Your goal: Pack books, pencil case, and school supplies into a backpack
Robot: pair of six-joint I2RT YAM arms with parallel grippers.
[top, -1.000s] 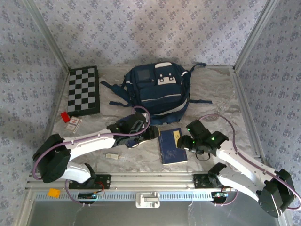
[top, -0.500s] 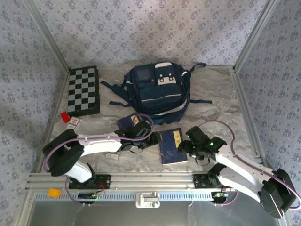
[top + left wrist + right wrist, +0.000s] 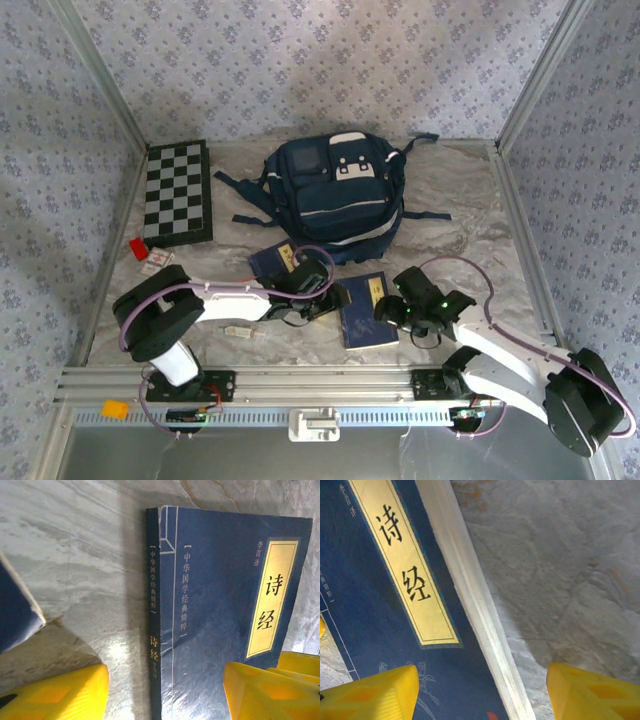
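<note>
Book pickup stage, nothing gripped yet. Left end effector (image 3: 162, 692) wide, astride spine of blue book (image 3: 364, 318) flat on table (image 3: 450, 215); right end effector (image 3: 480, 692) wide over opposite edge. Next: pinch, lift toward backpack (image 3: 338, 195) just beyond.

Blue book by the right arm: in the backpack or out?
Out: the blue book lies flat and closed on the table, in front of the backpack.

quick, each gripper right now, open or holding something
Left gripper: open, jaws astride the spine of the dark blue book, holding nothing.
Right gripper: open over that book's edge, holding nothing.
</note>
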